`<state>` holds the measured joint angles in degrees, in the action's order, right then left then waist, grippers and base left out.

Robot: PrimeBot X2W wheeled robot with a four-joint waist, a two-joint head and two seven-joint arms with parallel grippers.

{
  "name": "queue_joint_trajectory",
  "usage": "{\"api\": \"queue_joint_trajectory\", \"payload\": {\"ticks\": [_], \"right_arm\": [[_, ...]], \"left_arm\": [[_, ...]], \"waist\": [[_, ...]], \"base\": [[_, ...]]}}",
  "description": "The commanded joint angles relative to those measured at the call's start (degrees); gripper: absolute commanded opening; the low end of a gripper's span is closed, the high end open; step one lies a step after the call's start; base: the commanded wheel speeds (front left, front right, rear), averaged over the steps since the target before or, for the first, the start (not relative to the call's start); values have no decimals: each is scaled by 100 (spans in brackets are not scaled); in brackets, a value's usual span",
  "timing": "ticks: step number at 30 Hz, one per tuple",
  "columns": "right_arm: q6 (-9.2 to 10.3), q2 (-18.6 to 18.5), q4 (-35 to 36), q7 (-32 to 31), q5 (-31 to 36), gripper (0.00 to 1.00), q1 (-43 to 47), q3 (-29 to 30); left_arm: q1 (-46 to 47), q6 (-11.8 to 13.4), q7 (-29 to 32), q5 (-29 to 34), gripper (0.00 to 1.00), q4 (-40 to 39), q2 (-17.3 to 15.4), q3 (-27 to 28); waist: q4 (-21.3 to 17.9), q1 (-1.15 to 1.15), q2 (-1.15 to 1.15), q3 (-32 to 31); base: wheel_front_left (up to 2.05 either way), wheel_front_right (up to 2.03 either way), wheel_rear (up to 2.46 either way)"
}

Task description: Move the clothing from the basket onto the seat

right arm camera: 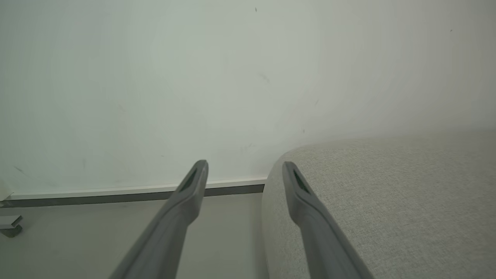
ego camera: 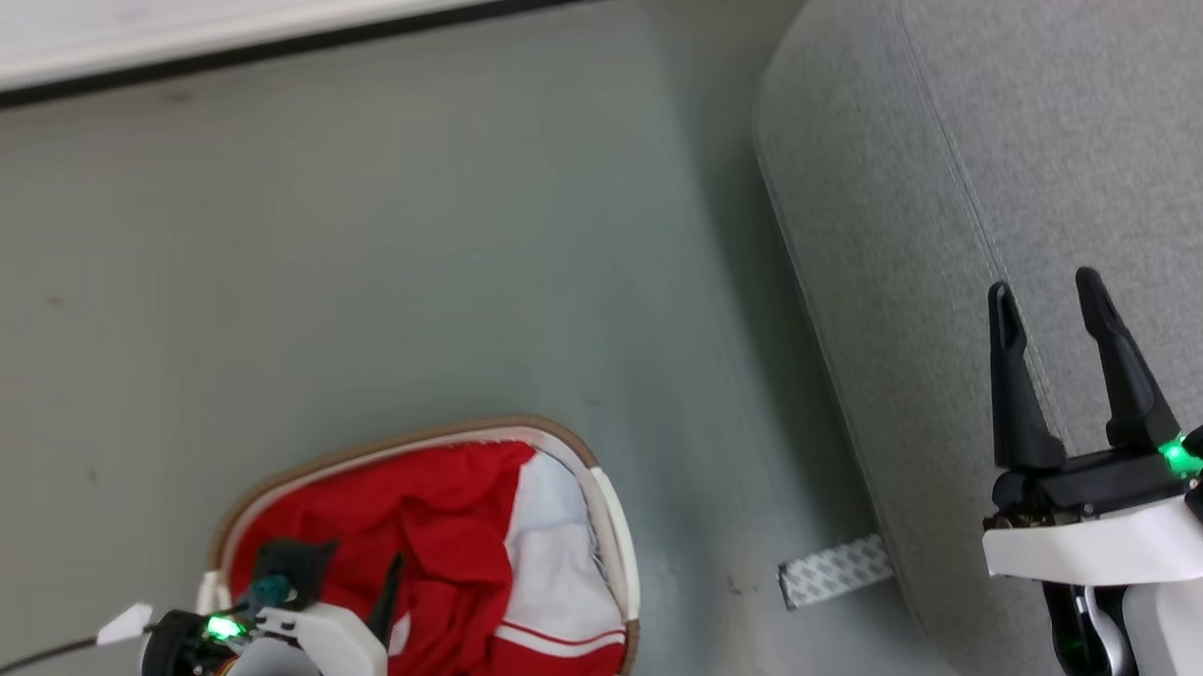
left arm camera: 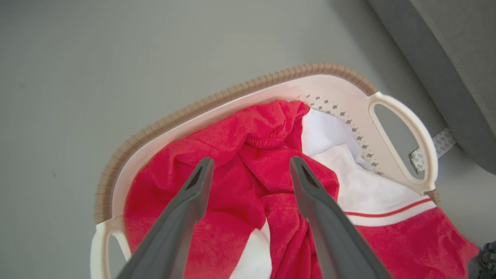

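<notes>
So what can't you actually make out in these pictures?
Head view: the near side of the basket, cut off by the bottom edge and covered by the left arm.
Left wrist view: the basket's bottom, covered by the clothing; also whether the open left tool touches the fabric.
Head view: the seat, running off the right edge.
Head view: the patterned strip by the seat, too small to identify.

- The floor (ego camera: 409,265): smooth, pale grey-green, with a few small dark marks.
- The basket (ego camera: 620,537) stands on it.
- The seat (ego camera: 956,166) rests on it, near the basket.
- A patterned grey-white strip (ego camera: 835,570) lies flat between them, reaching the seat's base.
</notes>
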<state>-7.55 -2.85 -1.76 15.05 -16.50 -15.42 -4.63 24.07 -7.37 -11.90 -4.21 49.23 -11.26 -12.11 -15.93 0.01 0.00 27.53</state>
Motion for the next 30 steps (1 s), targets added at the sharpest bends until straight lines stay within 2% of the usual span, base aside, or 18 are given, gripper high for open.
{"api": "queue_joint_trajectory", "payload": {"ticks": [1, 8, 15, 22, 23, 24, 25, 26, 30], "right_arm": [[12, -5, 75, 19, -83, 100, -173, 5], [12, -4, 253, 20, -418, 100, -354, -110], [12, -4, 387, 20, -655, 100, -442, -22], [12, -5, 543, 20, -596, 100, -452, -43], [12, -5, 560, 20, -590, 100, -442, -61], [12, -5, 574, 20, -605, 100, -432, -71], [12, -7, 587, 20, -620, 100, -431, -66], [12, -7, 589, 20, -630, 100, -434, -62], [12, -6, 553, 20, -625, 100, -440, -55]], "left_arm": [[196, -11, 92, -48, 100, 172, -133, -177], [699, -13, 486, -335, 100, 915, -627, -727], [1084, -3, 798, -622, 100, 1328, -975, -1154], [1329, -3, 960, -980, 100, 1519, -1137, -1518], [1350, -3, 970, -1024, 73, 1527, -1154, -1566], [1370, -3, 961, -1095, 38, 1530, -1177, -1606], [1393, -3, 927, -1172, 9, 1529, -1197, -1639], [1409, -3, 908, -1241, 0, 1535, -1208, -1678], [1411, -4, 872, -1410, 0, 1554, -1175, -1784]], "waist": [[-314, -1, 0, 450], [-753, -1, 0, 1152], [-1060, -1, 0, 1586], [-1035, -1, 0, 1803], [-1020, -1, 0, 1821], [-1008, -1, 0, 1836], [-996, -1, 0, 1845], [-987, -1, 0, 1844], [-958, -1, 0, 1775]], "base": [[0, 0, 0], [0, 0, 0], [0, 0, 0], [12, 12, 12], [8, 8, 8], [5, 5, 5], [1, 1, 1], [0, 0, 0], [0, 0, 0]]}}
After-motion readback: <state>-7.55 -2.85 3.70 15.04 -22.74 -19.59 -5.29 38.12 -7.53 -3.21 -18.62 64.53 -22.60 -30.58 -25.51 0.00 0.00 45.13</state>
